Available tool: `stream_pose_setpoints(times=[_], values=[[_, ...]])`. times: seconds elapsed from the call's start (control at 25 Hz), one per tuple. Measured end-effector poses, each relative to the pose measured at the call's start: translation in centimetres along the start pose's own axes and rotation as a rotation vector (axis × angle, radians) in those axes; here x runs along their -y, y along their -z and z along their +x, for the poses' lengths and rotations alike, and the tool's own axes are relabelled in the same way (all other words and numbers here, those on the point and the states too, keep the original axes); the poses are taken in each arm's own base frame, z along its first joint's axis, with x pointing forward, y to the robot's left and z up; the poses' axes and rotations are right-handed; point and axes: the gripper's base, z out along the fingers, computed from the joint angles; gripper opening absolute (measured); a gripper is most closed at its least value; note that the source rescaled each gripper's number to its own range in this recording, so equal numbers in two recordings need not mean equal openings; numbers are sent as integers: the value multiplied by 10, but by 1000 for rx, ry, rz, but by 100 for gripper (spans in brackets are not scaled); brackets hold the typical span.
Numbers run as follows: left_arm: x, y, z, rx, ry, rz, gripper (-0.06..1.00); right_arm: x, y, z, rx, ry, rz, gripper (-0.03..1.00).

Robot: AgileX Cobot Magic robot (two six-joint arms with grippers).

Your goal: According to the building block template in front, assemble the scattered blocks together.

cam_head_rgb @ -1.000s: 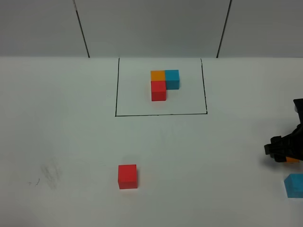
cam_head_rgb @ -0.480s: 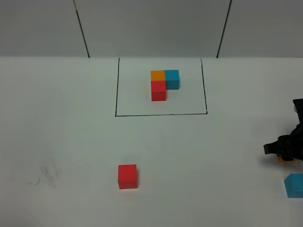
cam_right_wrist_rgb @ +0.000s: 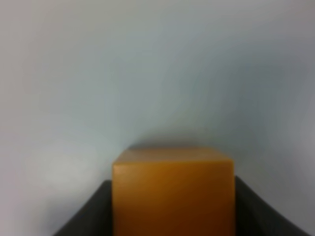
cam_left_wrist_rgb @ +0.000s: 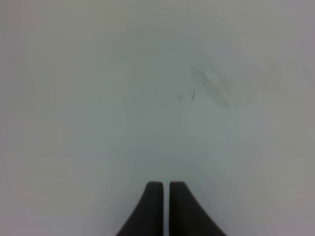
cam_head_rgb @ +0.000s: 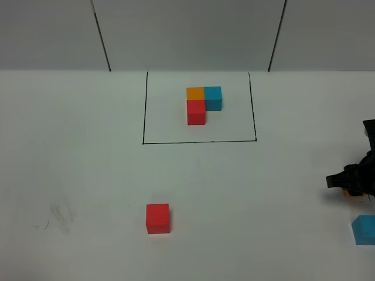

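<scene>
The template (cam_head_rgb: 202,104) is an L of orange, cyan-blue and red cubes inside a black-line rectangle (cam_head_rgb: 199,141) at the back middle. A loose red cube (cam_head_rgb: 157,218) sits on the table at the front, left of centre. A loose cyan-blue cube (cam_head_rgb: 364,229) sits at the right edge, partly cut off. My right gripper (cam_head_rgb: 351,182) is just behind it, shut on the loose orange cube (cam_head_rgb: 353,192). The right wrist view shows that cube (cam_right_wrist_rgb: 172,177) between the dark fingers (cam_right_wrist_rgb: 86,216). My left gripper (cam_left_wrist_rgb: 166,196) is shut and empty over bare table; it is out of the exterior view.
The white table (cam_head_rgb: 82,175) has a faint grey smudge (cam_head_rgb: 61,215) at the front left, also in the left wrist view (cam_left_wrist_rgb: 211,83). A grey back wall with two dark seams (cam_head_rgb: 102,35) rises behind the table.
The right gripper's fingers have drawn in around the orange cube, and gripper and cube sit slightly higher in the view. The other cubes have not moved.
</scene>
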Motion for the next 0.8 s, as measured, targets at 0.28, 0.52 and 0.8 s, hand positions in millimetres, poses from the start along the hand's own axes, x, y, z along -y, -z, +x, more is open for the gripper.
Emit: stream_pose_setpoints(times=[0.28,0.52,0.8], values=[[0,0,0,0,0,0,0,0,14,-5,35,-1,1,51],[0,0,0,0,0,0,0,1,46,-22,87,1,0,51],[0,0,0,0,0,0,0,-11,94,-38,180,30,-24,51]])
